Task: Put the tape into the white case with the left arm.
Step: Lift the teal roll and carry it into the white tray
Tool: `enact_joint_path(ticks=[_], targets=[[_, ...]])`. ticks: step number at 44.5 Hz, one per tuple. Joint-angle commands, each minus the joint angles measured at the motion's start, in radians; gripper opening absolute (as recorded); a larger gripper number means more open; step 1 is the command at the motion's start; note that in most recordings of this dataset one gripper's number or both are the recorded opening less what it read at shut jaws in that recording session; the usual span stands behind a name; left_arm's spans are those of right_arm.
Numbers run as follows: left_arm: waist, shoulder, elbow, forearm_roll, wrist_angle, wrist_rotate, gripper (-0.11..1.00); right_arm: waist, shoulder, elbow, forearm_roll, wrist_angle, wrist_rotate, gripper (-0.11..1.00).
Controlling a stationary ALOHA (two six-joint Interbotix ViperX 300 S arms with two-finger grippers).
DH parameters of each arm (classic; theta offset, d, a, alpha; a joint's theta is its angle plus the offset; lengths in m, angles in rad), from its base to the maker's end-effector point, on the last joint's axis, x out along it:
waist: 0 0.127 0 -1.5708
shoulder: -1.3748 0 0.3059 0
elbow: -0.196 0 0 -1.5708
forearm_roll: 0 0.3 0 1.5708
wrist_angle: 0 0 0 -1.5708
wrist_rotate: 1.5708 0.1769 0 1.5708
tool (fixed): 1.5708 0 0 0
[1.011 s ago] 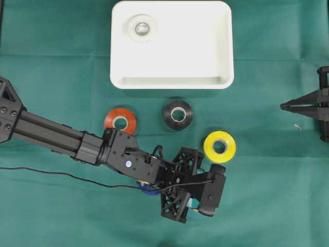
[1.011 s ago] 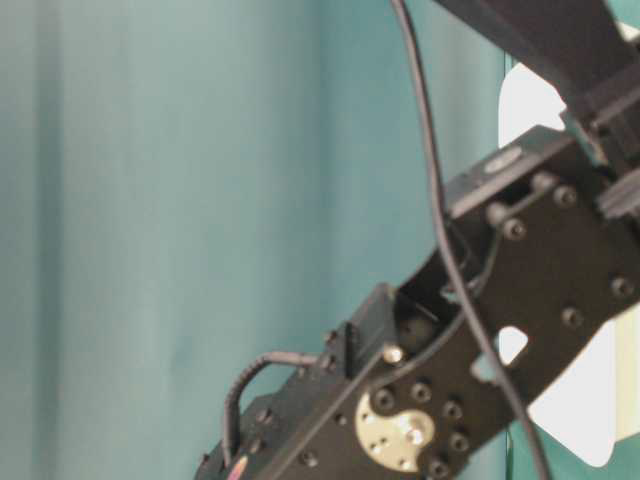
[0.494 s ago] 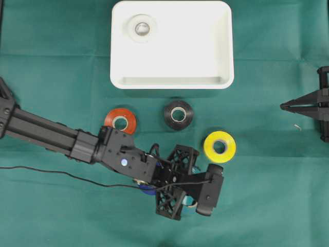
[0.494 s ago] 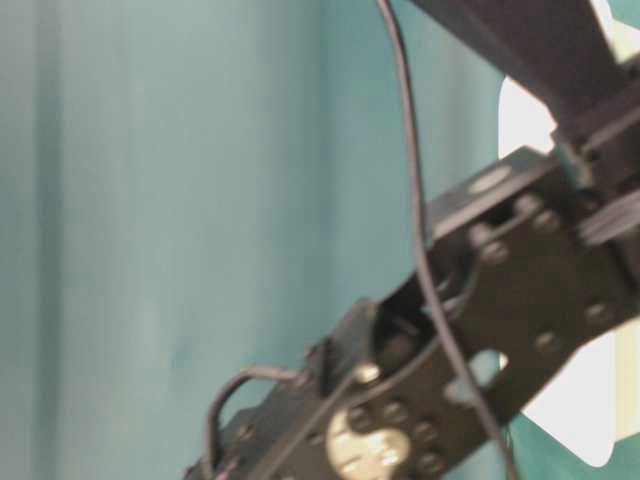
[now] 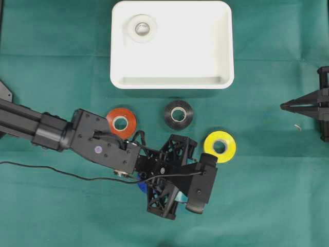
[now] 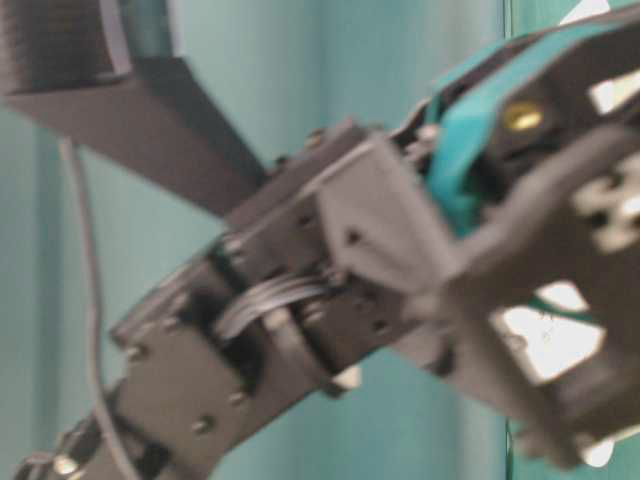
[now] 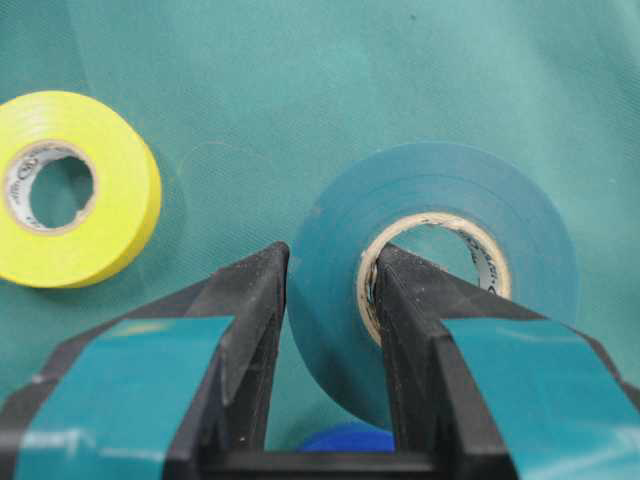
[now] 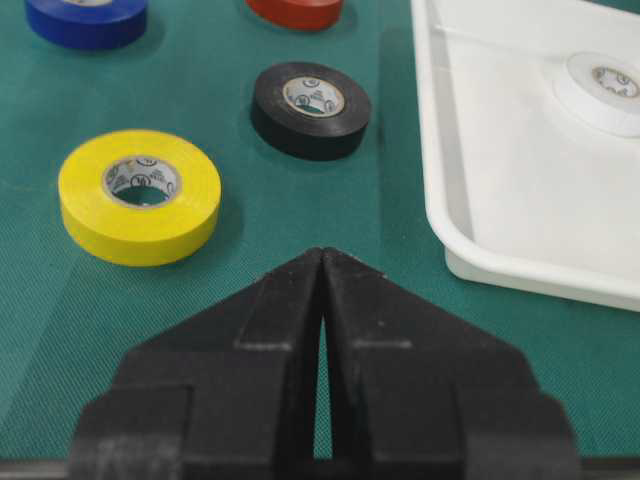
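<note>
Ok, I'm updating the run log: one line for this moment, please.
left gripper: shut on teal tape wall | white case: one white roll | right gripper: shut, empty

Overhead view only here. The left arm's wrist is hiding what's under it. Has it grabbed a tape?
Observer: Yes. The left wrist view shows the left gripper shut on a teal tape roll, one finger through its core, one outside.
Operator: And that pale ring in the case?
Observer: From the right wrist view it's a white tape roll lying flat inside the white case.
</note>
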Motion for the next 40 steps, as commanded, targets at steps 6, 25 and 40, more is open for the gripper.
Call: enact_joint_path(ticks=[6, 25, 40], targets=[[0.002, -0.058, -0.031, 0.002, 0.044, 0.017, 0.25, -0.002, 0.008, -0.006, 0.000, -0.011, 0.003, -0.09], [0.130, -0.077, -0.005, 0.002, 0.077, 0.087, 0.25, -0.002, 0.008, -0.006, 0.000, -0.011, 0.003, -0.09], [0.301, -0.133, 0.084, 0.003, 0.044, 0.158, 0.25, -0.002, 0.008, -0.006, 0.000, -0.011, 0.003, -0.09]])
